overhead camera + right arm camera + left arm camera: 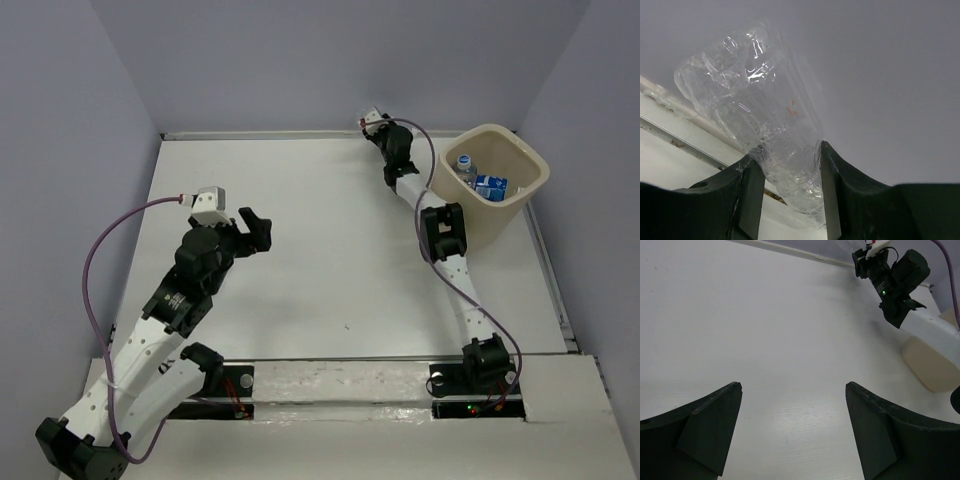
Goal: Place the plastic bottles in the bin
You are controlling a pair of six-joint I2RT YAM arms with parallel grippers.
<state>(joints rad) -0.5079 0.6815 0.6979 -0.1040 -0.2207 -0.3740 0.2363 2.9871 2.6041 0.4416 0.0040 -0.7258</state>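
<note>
The right arm reaches to the back edge of the surface. In its wrist view the right jaws pinch a clear, label-free bottle, one finger pressed against each side of its lower end so that the thin plastic looks slightly dented. The bottle's long axis runs out past the fingertips, up and to the left in that view, with most of its body beyond the grip. Which end is held cannot be told. The bin stands at the back right corner, just beside this arm's forearm and to the right of the jaws in the top view. At least two labelled bottles already lie inside it. The coming move therefore seems to turn on a short sideways carry to the right and up over the rim, with the protruding body leading or trailing. The left arm sits well apart on the other side, its jaws spread wide over bare surface and holding nothing, so the right arm is plainly the nearer one.
</note>
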